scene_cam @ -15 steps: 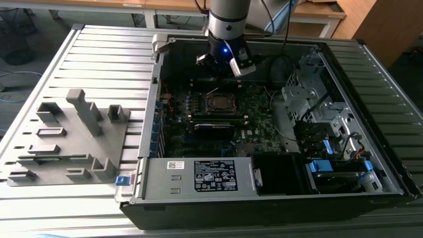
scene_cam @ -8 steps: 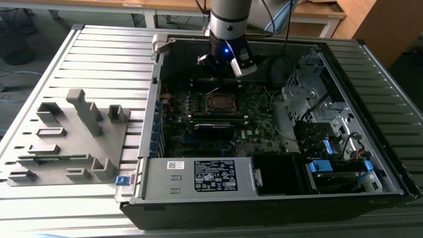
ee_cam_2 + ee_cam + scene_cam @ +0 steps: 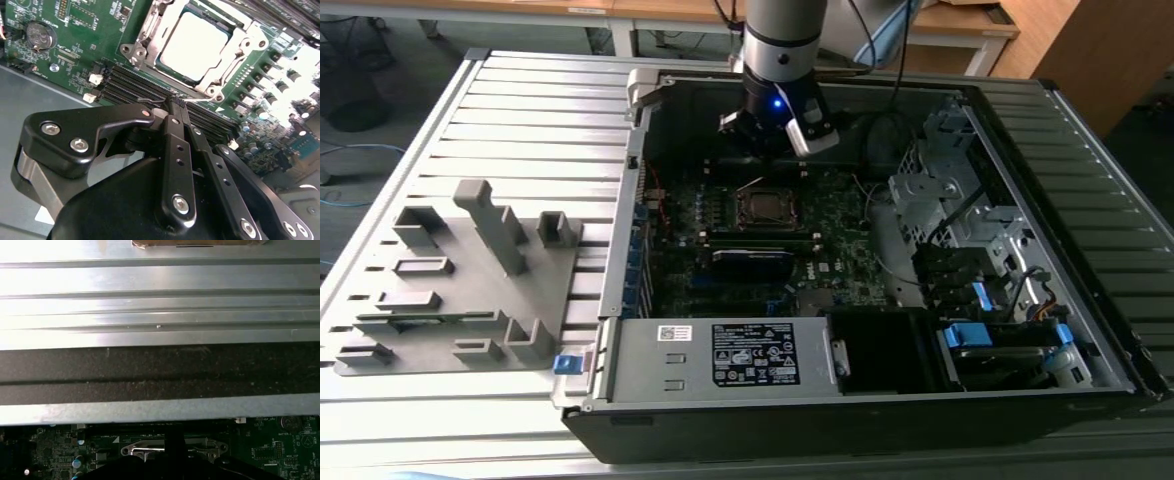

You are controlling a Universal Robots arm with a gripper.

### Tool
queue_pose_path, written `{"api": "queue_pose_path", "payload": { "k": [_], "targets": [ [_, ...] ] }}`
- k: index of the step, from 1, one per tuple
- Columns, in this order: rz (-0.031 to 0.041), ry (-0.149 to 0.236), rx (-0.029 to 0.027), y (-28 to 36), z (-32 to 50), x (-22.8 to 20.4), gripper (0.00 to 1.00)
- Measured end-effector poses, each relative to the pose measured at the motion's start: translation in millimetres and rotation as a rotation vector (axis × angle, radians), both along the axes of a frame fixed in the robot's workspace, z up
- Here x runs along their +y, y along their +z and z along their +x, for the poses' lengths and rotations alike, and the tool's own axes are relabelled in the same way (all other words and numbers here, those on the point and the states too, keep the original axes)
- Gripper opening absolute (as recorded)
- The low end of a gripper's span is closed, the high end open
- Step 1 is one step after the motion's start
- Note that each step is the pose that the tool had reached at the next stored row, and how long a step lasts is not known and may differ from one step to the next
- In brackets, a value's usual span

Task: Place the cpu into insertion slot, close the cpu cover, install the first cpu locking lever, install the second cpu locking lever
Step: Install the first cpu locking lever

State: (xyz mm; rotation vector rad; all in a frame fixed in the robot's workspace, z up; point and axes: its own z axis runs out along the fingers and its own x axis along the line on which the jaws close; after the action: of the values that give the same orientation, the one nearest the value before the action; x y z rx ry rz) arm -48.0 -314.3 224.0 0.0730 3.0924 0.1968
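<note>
The cpu [image 3: 196, 44], a square chip with a pale silvery top, sits in the insertion slot [image 3: 765, 205] on the green board. The cpu cover [image 3: 149, 31] lies down around it, and the chip shows through its window. My gripper [image 3: 175, 101] hangs just off the socket's corner in the second wrist view, black fingers [image 3: 172, 145] shut together. A thin silvery locking lever [image 3: 201, 99] runs beside the fingertips; I cannot tell if they touch it. In the exterior view the gripper [image 3: 774, 135] is inside the case, beyond the socket. The socket's metal rim [image 3: 150, 449] shows in the first wrist view.
Long black memory slots [image 3: 131, 86] and a coin battery [image 3: 39, 35] flank the socket. The case's metal wall [image 3: 160, 375] stands close behind it. A power supply box [image 3: 720, 355] and drive cages [image 3: 961, 215] fill the case. A grey fixture tray [image 3: 454, 280] lies at the exterior view's left.
</note>
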Motion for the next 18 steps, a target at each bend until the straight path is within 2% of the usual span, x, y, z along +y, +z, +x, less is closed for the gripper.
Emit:
{"api": "queue_pose_path", "payload": {
  "k": [4, 6, 8, 11, 15, 18],
  "targets": [
    [0.0031, 0.0, -0.0207, -2.0, 0.0, 0.0, 0.11],
    [0.0033, 0.0, -0.029, -3.3, -0.1, 0.0, 0.11],
    [0.0033, -0.01, -0.0308, -4.3, -0.1, 0.0, 0.11],
    [0.0023, -0.06, -0.0308, -5.0, -0.1, 0.0, 0.11],
    [0.0026, -0.065, -0.0311, -5.2, -0.2, 0.0, 0.11],
    [0.0145, -0.065, -0.035, -5.8, -1.0, 0.0, 0.11]
  ]
}}
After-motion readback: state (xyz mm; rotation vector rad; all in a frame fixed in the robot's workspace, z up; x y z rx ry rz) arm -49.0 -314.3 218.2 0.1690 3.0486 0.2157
